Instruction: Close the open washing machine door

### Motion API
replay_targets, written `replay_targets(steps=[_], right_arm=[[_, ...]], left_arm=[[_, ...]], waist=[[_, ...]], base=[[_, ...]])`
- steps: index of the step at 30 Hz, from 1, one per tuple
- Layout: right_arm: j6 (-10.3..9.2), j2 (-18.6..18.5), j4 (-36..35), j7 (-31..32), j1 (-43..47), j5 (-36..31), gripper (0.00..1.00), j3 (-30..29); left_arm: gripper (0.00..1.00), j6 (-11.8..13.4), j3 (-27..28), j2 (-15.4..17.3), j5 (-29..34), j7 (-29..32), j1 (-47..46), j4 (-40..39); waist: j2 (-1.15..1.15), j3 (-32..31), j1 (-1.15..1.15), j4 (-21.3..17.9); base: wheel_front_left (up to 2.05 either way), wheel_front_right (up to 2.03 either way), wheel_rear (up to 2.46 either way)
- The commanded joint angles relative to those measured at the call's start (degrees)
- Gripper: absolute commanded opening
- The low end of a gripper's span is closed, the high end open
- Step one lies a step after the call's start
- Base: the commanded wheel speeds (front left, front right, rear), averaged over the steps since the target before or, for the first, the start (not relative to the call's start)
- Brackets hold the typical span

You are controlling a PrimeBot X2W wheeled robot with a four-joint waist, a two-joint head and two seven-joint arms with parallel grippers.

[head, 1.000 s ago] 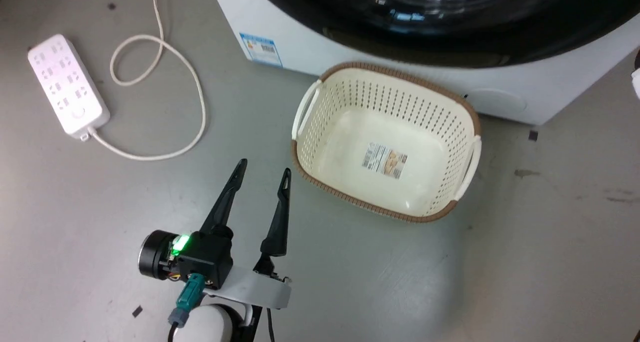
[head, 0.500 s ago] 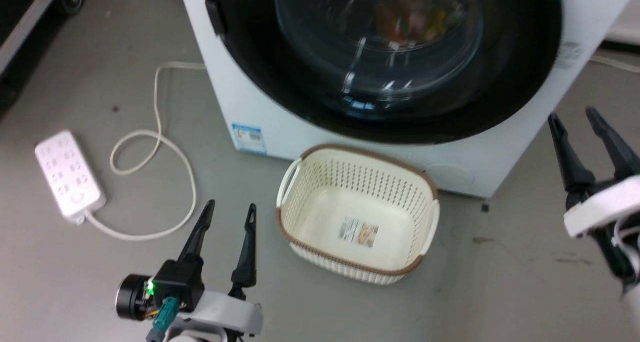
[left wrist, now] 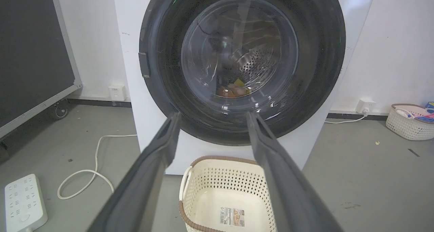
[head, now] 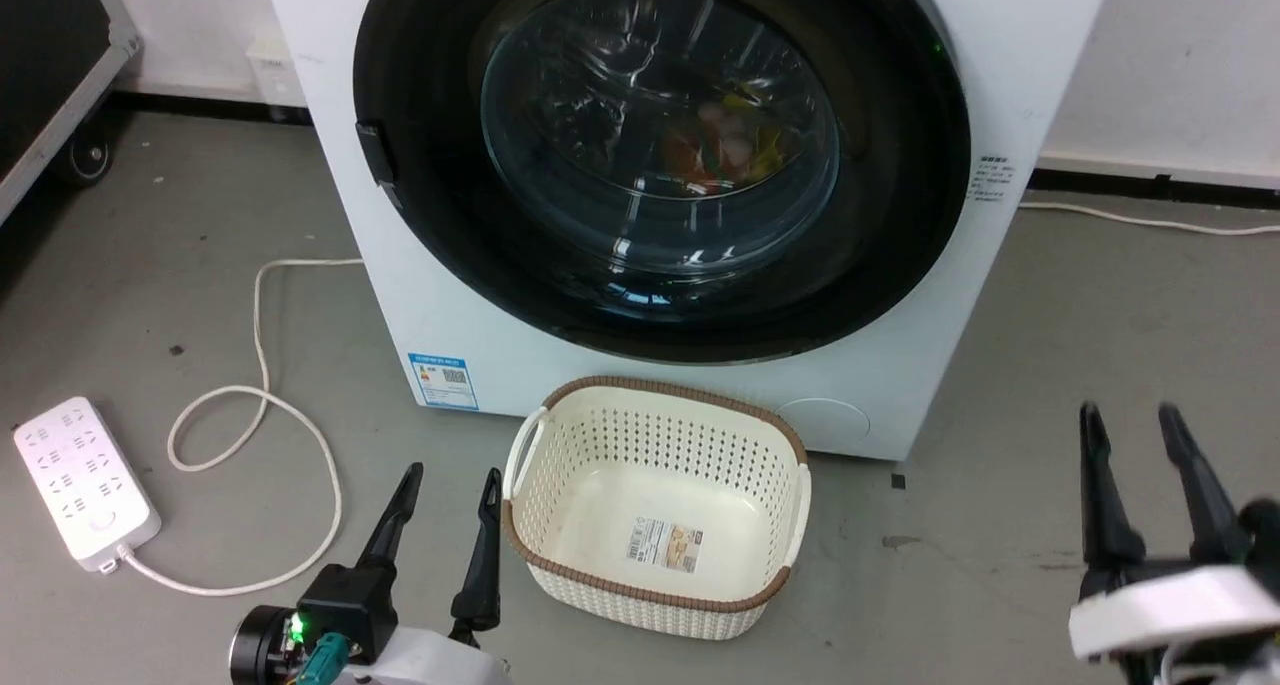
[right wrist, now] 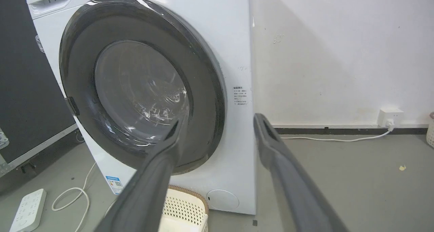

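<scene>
Ahead, left gripper (head: 450, 477) sat low beside the laundry basket (head: 655, 395), fingers spread, empty. Washing machine door (head: 660, 155) stood above and forward, between the 2 grippers, seemingly flush with the cabinet; its latch edge lay nearer the left arm. Right gripper (head: 1128, 413) likewise spread, empty.

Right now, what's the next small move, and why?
Probably a small move back by both open hands, away from the washing machine. The door looks flush with the machine's front in all three views, but latching can't be seen. The right hand, also open, is farther off.
</scene>
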Motion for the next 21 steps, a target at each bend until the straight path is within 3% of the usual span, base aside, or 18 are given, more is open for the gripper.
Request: replay_targets(steps=[1, 9, 21], right_arm=[[-0.03, 1.1, -1.2, 0.3, 1.8, -0.6, 1.00, -0.6], [-0.03, 3.6, -4.2, 1.4, 8.7, -4.2, 1.00, -0.2], [-0.03, 4.2, -4.0, 1.5, 10.1, -5.1, 1.00, 0.2]], left_arm=[[1.00, -0.2, -0.1, 0.2, -0.3, -0.2, 0.8, 0.2], [1.00, 0.4, -0.3, 0.1, -1.4, 0.4, 2.3, 1.8], [1.00, 0.3, -0.3, 0.1, -3.5, 0.7, 2.2, 2.5]], waist=[[0.00, -0.3, 0.01, -0.1], [0.00, -0.7, 0.01, 0.3], [0.00, -0.8, 0.01, 0.5]], base=[[0.00, 0.00, 0.00], [0.00, 0.00, 0.00], [0.00, 0.00, 0.00]])
